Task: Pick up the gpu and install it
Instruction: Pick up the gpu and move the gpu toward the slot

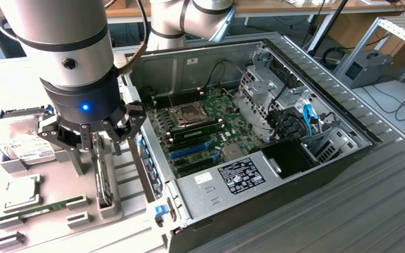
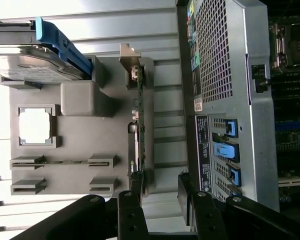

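The one gripper [image 1: 98, 143] hangs with its two fingers [image 2: 131, 212] part open and has hold of nothing. It is directly above the gpu [image 1: 103, 176]. This is one card, and it stands on its long edge in a slot of the grey tray [image 1: 114, 212], on the side of the tray nearest to the case [image 1: 294, 190]. In the wrist view one finger lies over the end of the card; whether it touches, I cannot tell.

On the same tray are one hard drive [image 1: 21, 139], one CPU [image 1: 23, 191] and one memory stick [image 1: 44, 207], each in its own seat and apart from the gpu.

The tray and the one open case stand on a ribbed metal table [image 1: 343, 221], and only a narrow strip of table separates them. The motherboard [image 1: 202, 121] inside the case is open from above. Behind are desks, and cables lie on the floor at the exterior view's right.
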Robot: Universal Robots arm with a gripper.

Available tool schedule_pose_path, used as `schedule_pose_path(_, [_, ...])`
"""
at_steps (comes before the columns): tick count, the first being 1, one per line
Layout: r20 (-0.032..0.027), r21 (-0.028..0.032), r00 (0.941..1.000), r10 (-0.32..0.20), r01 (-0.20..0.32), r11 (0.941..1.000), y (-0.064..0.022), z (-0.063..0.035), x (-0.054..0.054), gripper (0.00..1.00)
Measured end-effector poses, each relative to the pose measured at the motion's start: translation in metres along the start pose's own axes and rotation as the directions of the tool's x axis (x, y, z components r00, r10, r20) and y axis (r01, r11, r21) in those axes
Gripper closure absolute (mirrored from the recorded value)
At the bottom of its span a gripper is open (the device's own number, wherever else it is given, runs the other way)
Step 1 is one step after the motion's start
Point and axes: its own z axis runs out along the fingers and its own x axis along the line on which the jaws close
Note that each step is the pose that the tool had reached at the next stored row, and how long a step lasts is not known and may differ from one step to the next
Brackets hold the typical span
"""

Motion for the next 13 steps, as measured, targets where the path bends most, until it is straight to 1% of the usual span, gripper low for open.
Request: schedule_pose_path(13, [0.0,0.0,1.0,0.0,0.0,1.0,-0.0002,0.0045,0.0001,0.58])
